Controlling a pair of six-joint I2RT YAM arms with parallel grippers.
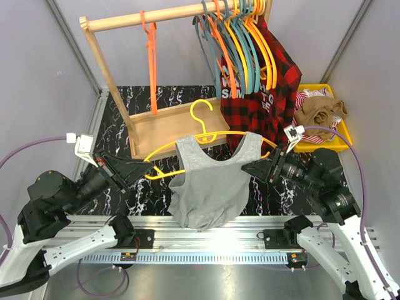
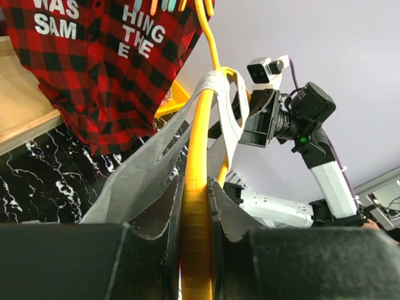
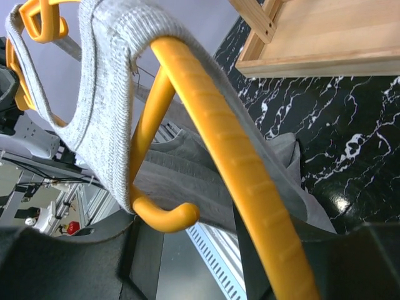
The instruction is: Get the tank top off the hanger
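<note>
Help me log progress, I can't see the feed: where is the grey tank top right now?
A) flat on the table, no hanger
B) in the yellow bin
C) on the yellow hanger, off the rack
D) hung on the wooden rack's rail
C: the grey tank top has its straps looped over the yellow hanger, which is off the rail of the wooden rack.

A light wooden clothes rack [image 1: 156, 125] with a flat base tray stands on the black, white-veined marble tabletop [image 1: 119, 134]. From its round top rod hangs a single orange plastic hanger [image 1: 152, 62], and farther right a tight bunch of teal, orange and yellow hangers [image 1: 240, 37]. A red-and-black plaid shirt with white lettering [image 1: 262, 106] hangs below that bunch. Beside it sits a yellow plastic bin [image 1: 334, 140] holding crumpled brown clothing [image 1: 319, 112]. A ribbed aluminium rail [image 1: 206, 240] runs along the near edge.
</note>
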